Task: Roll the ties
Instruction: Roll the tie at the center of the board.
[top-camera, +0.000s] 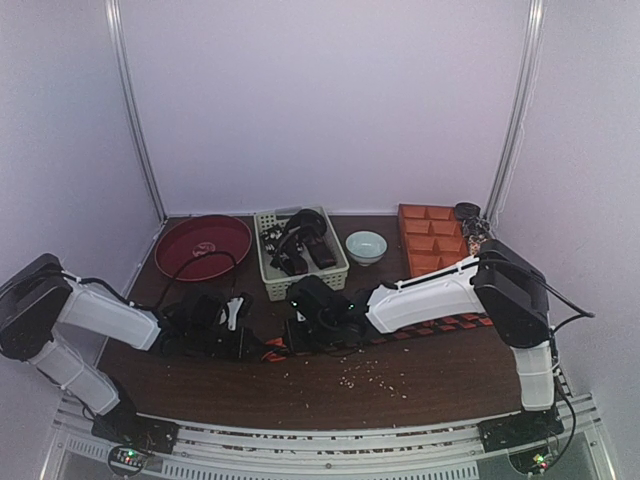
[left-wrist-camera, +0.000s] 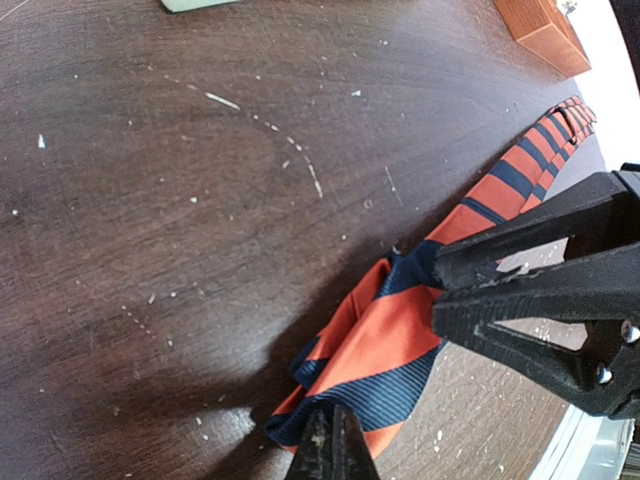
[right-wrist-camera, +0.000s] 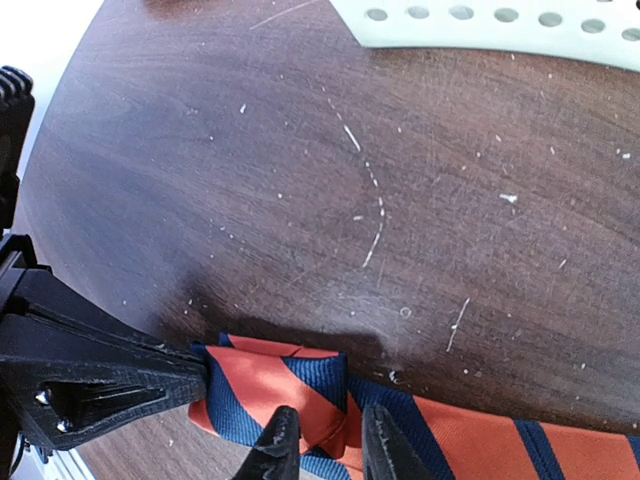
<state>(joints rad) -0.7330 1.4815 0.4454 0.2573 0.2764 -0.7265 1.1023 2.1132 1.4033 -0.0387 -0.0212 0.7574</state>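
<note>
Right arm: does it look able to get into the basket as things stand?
Probably yes. The basket lies just beyond the right gripper, nothing between, and it is open over the striped tie; only the left gripper is shut on it.

Pale green basket (top-camera: 262, 255) on the dark worktop (top-camera: 430, 375): red dish (top-camera: 215, 232) to its left, small pale bowl (top-camera: 366, 246) just right, orange compartment tray (top-camera: 432, 240) beyond that, crumbs (top-camera: 360, 372) scattered before it.

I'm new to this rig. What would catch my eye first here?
The orange-and-navy striped fabric tie stands out, its folded end at the middle of the dark wooden table, pinched by the left tool, with the right tool open over it. Behind it sit a round red tray at back left and an orange compartmented box at back right.
</note>
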